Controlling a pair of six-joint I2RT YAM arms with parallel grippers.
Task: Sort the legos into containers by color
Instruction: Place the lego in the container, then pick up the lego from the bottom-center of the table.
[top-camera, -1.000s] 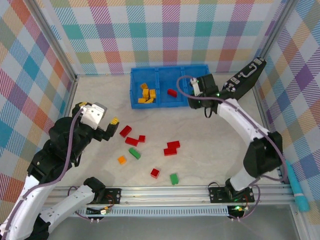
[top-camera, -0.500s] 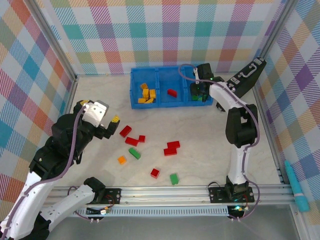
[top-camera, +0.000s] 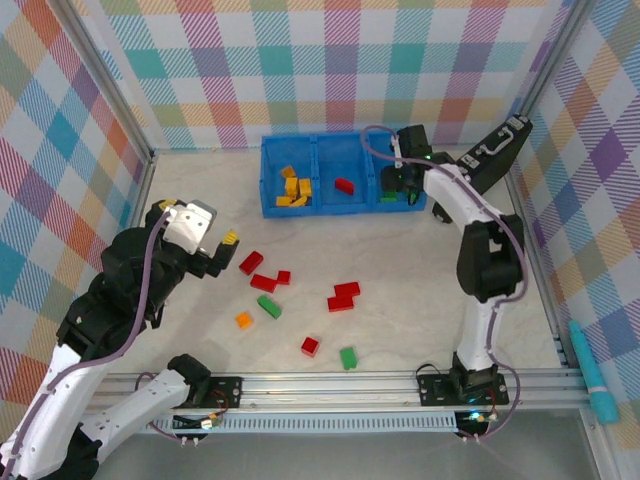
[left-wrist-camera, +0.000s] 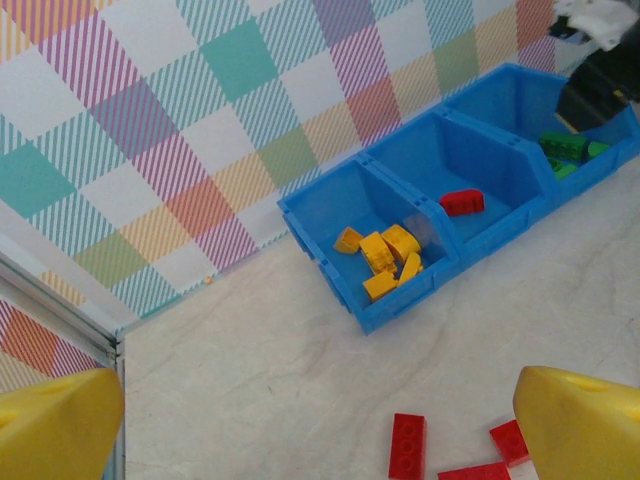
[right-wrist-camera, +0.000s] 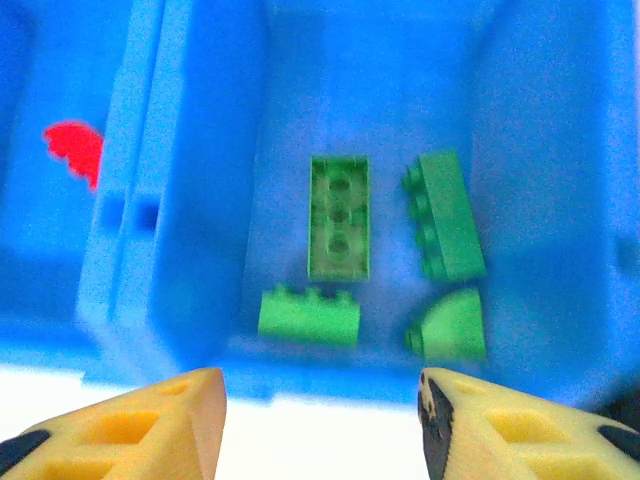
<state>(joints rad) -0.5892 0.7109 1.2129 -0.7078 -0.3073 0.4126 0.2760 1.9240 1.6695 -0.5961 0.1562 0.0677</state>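
Right wrist view looks straight down into the end compartment of the blue bin (right-wrist-camera: 180, 200), where four green bricks (right-wrist-camera: 338, 217) lie on its floor (one flat with studs down, the rest on their sides). The right gripper (right-wrist-camera: 320, 420) hangs above them, yellow fingers spread with nothing between them. Seen from the top external camera, the middle compartment holds one red brick (top-camera: 344, 185) and the left one a heap of orange-yellow bricks (top-camera: 292, 187). Scattered on the table (top-camera: 420, 290) are several loose red bricks (top-camera: 343, 296), two loose green bricks (top-camera: 269, 306) and one orange brick (top-camera: 243, 320). The left gripper (left-wrist-camera: 320, 420) hovers near them, fingers wide apart and empty.
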